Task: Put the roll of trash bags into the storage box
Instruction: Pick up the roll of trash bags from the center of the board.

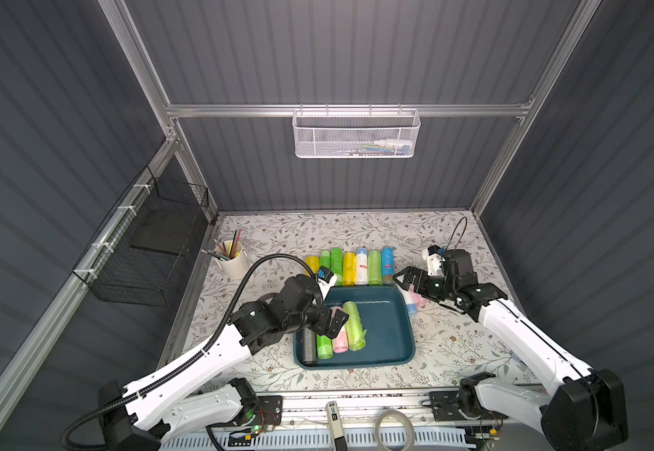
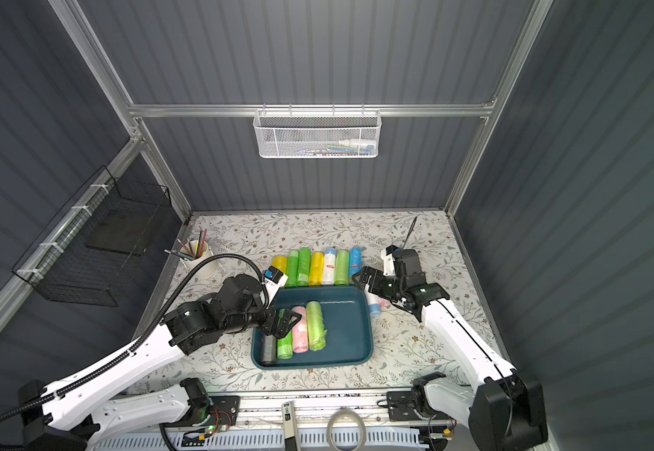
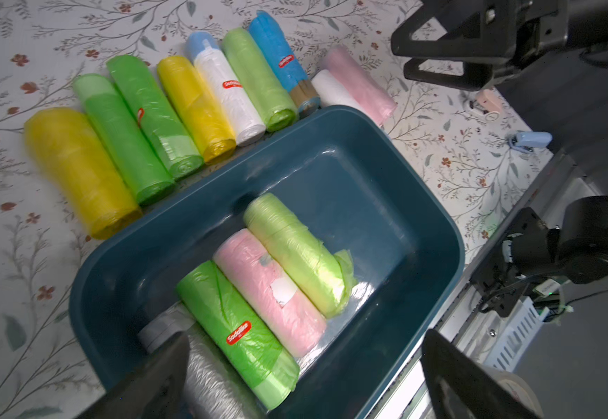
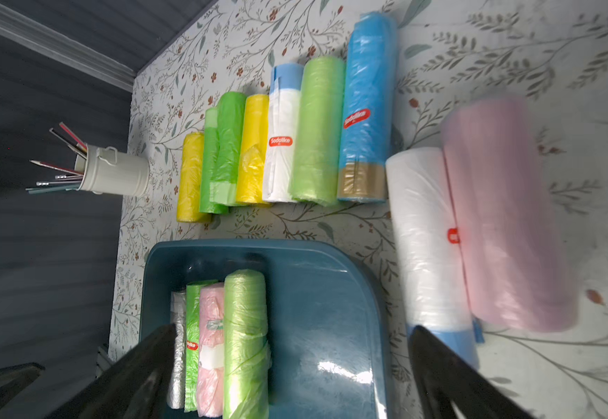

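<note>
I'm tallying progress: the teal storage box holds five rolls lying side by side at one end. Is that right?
Not five. The storage box holds four rolls lying side by side at one end: a grey roll, a green roll, a pink roll and a light green roll. The left wrist view shows all four.

There are 13 rolls, 1 storage box, 2 baskets, 1 pencil cup.

Pencil cup, white mesh basket.
</note>
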You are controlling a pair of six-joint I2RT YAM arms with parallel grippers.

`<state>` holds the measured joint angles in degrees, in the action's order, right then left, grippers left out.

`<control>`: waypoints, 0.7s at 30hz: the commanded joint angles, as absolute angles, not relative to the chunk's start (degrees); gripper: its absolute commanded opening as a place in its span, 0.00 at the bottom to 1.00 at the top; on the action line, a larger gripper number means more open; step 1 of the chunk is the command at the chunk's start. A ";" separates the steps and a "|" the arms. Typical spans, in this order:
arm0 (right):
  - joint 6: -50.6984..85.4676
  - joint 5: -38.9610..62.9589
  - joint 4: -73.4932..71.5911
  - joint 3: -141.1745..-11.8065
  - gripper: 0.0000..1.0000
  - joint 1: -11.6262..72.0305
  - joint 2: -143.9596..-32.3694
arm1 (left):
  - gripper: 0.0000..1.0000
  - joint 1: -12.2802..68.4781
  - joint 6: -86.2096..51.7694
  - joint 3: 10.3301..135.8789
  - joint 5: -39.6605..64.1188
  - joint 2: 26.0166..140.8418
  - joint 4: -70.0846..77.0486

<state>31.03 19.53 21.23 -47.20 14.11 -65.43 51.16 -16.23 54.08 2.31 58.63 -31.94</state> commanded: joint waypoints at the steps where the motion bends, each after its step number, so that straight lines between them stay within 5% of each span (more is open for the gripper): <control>1: 24.34 13.01 29.22 -50.01 0.98 11.45 -67.12 | 1.00 50.01 -10.55 51.11 13.17 56.59 -24.35; 6: 18.50 6.06 32.79 -52.86 0.91 8.94 -74.12 | 1.00 49.88 -9.20 44.22 14.82 51.31 -19.35; 16: 15.30 9.51 28.26 -55.29 0.79 5.60 -85.09 | 1.00 49.90 -5.93 54.55 8.74 55.12 -36.20; 21: 14.33 12.25 27.18 -57.23 0.75 5.10 -90.53 | 1.00 49.90 -6.41 50.71 11.87 50.62 -33.20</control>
